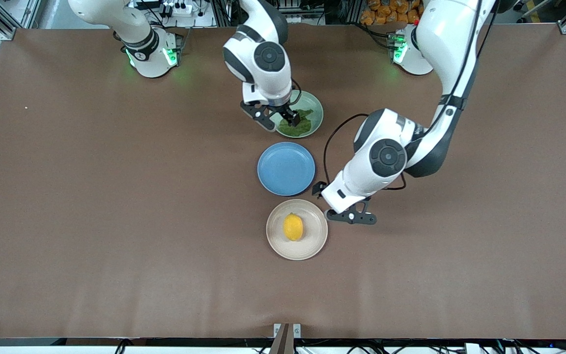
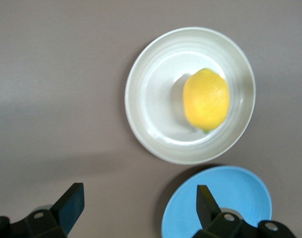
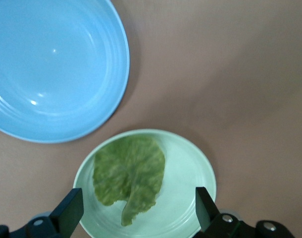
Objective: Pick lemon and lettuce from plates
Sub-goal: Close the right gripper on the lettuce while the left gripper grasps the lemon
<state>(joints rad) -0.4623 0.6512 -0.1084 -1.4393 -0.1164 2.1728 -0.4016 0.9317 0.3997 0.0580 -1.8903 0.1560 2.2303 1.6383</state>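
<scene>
Both end effectors, left and right, hang open, fingers spread.

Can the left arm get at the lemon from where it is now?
Probably yes: the lemon lies bare on the cream plate, nothing over it, and the left gripper hangs open just beside that plate.

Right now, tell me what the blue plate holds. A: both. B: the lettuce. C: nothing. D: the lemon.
C: the blue plate is bare, while the lemon sits on the beige plate and the lettuce on the mint green plate.
</scene>
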